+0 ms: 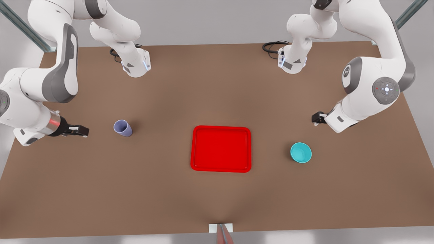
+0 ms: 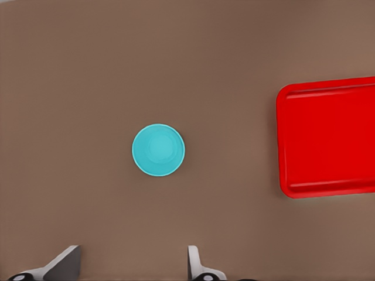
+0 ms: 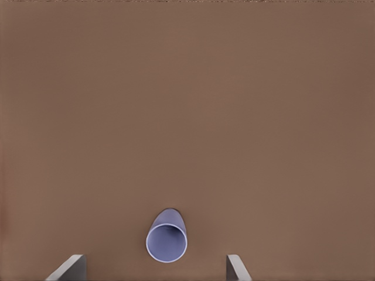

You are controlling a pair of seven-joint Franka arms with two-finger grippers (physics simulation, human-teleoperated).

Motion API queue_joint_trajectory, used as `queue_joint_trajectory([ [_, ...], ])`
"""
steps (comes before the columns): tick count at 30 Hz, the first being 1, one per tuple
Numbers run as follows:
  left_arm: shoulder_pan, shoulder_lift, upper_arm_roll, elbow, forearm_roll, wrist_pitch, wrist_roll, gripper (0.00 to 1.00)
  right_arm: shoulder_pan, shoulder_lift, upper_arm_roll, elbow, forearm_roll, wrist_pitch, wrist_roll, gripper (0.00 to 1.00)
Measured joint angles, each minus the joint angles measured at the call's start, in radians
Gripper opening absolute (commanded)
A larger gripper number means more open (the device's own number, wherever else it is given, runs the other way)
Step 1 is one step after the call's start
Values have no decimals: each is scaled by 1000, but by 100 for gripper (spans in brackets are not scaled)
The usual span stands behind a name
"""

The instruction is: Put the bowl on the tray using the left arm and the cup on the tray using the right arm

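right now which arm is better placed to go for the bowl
The left arm. Its open pincer hangs near the bowl on the front view's right, and the bowl sits ahead of it in its wrist view. The right pincer, also open, is beside the cup, across the tray.

The front view looks steeply down from high above the table's [image 1: 135, 196] near edge, facing both arm bases. Each wrist view looks straight down from closer. The front and left wrist views share the bowl [image 2: 158, 150] and tray [image 2: 328, 137]; the front and right wrist views share the cup [image 3: 167, 240].
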Motion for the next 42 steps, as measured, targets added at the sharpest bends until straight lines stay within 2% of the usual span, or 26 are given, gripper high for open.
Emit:
queue_joint_trajectory([
  [2,5,41,4,-6,8,-10,12,100,0,-2,0,-2,0,6,0,100],
  [4,61,167,13,-11,-7,9,17,100,-2,-3,0,-2,0,8,0,100],
  [7,213,343,14,-20,-138,167,234,100,-6,-3,0,-2,1,8,1,100],
  [9,233,420,14,-54,-224,299,274,100,-7,-3,0,-2,3,8,1,100],
  [12,233,459,4,-123,-336,421,272,100,-7,-3,0,-2,3,8,1,100],
  [18,228,503,-5,-156,-429,434,305,99,-7,0,0,-2,5,14,1,100],
  [19,226,505,-5,-155,-433,435,312,76,-7,1,0,-3,5,17,1,100],
  [20,225,509,-5,-154,-436,435,313,48,-7,2,0,-3,4,17,1,100],
  [21,219,511,-4,-154,-438,436,313,34,-8,2,0,-3,5,18,1,100],
  [22,215,512,-3,-154,-439,438,313,27,-8,2,0,-2,4,19,1,100],
  [24,214,514,-3,-150,-440,438,313,21,-7,3,0,-2,4,19,1,100],
  [35,196,531,-5,-144,-427,466,282,21,-9,5,-1,-12,5,31,1,100],
  [38,185,489,-7,-141,-394,456,272,21,-9,5,-1,-20,5,42,1,100],
  [40,71,445,-8,-141,-399,466,112,21,-9,6,-1,-21,5,42,1,100],
  [42,-61,461,-8,-82,-407,483,-71,21,-9,6,-1,-23,6,42,1,100],
])
